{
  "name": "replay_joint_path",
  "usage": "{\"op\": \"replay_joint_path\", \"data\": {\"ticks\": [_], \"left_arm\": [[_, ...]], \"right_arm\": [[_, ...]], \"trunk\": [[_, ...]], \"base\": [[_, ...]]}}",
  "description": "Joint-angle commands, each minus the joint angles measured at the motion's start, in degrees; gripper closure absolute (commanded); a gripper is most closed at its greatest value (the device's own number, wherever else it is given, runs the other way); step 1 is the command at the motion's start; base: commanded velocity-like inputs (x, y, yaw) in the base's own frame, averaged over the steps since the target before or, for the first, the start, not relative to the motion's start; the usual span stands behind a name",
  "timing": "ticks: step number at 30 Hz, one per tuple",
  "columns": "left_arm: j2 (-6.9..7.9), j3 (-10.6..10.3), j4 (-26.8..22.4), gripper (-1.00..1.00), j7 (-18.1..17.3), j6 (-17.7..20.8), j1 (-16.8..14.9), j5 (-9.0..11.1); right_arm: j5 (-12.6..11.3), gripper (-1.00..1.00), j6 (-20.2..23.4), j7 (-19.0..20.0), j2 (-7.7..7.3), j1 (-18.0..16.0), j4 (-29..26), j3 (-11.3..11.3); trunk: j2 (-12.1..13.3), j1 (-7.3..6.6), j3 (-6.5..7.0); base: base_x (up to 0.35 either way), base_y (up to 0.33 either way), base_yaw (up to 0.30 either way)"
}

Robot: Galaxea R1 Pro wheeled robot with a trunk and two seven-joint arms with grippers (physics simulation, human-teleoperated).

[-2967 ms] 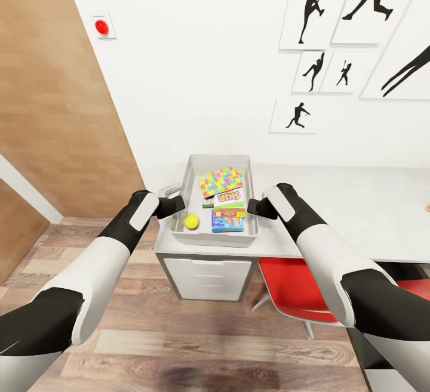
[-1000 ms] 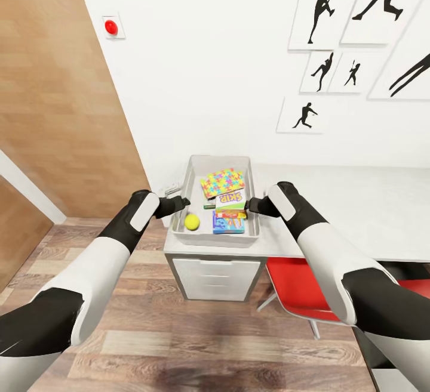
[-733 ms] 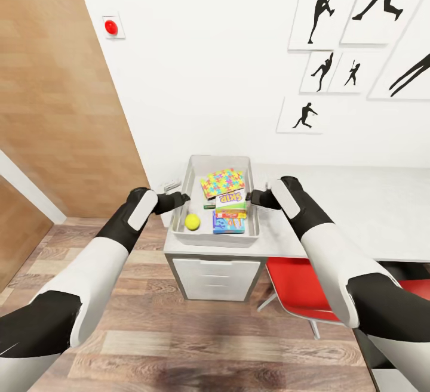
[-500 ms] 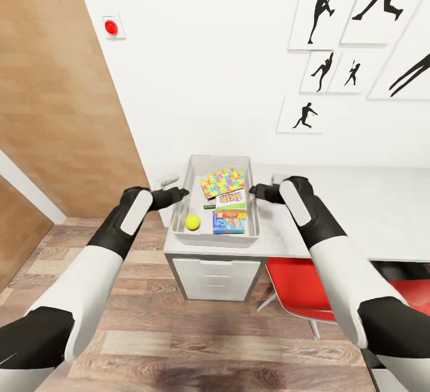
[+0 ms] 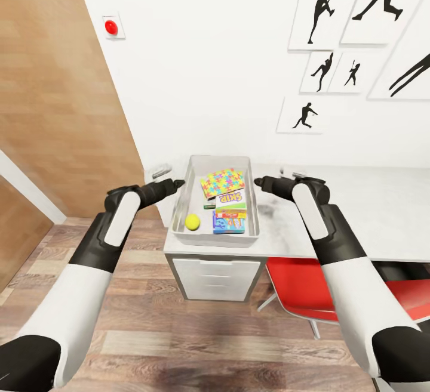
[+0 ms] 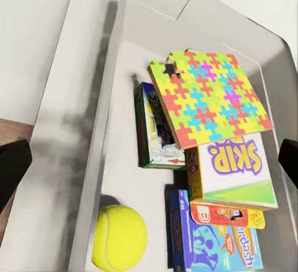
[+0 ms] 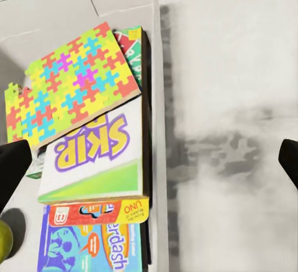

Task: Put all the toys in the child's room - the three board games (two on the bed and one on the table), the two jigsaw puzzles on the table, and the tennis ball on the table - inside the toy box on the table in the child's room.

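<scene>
Grey toy box sits on the table, holding the jigsaw puzzle, SKIP-BO box, blue game box and tennis ball. Left hand and right hand flank the toy box, fingers spread, holding nothing. The left wrist view reveals a green box under the jigsaw puzzle.

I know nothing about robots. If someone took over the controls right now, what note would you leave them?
Left tool: open, empty, beside the bin's left wall.
Right tool: open, empty, over the desk beside the bin's right wall.
In the bin: puzzle board on top, white-green game box, red-edged box, blue box, ball, and a green-edged box partly under the puzzle.
Done: three games, the ball and at least one puzzle are in.
Left: check whether a second puzzle lies beneath the first; I cannot tell.
</scene>
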Motion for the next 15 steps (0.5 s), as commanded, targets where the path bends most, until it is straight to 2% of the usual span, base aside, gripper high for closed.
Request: {"op": "replay_joint_path", "data": {"ticks": [1,5,6,7,15], "left_arm": [[0.13,0.10,-1.65,-1.00,0.56,0.25,0.50,0.60],[0.24,0.48,-4.42,-1.00,0.55,0.49,1.51,0.59],[0.34,0.80,-7.95,-1.00,0.56,0.69,2.63,0.63],[0.36,0.85,-9.12,-1.00,0.58,0.73,2.96,0.63],[0.26,0.92,-14.78,-1.00,0.58,0.95,4.83,0.71]], "right_arm": [[-0.58,-1.00,0.11,-0.62,-0.15,0.18,-0.89,0.12],[-0.57,-1.00,0.15,-0.65,-0.27,0.60,-2.20,0.09],[-0.56,-1.00,0.19,-0.61,-0.42,1.41,-3.97,0.03],[-0.56,-1.00,0.20,-0.59,-0.49,1.73,-4.76,0.02],[-0.54,-1.00,0.27,-0.73,-1.41,4.18,-11.38,-0.11]], "trunk": [[-0.11,0.03,-0.10],[-0.11,0.03,-0.10],[-0.11,0.03,-0.10],[-0.11,0.03,-0.10],[-0.11,0.03,-0.10]], "base": [[0.000,0.000,0.000],[0.000,0.000,0.000],[0.000,0.000,0.000],[0.000,0.000,0.000],[0.000,0.000,0.000]]}}
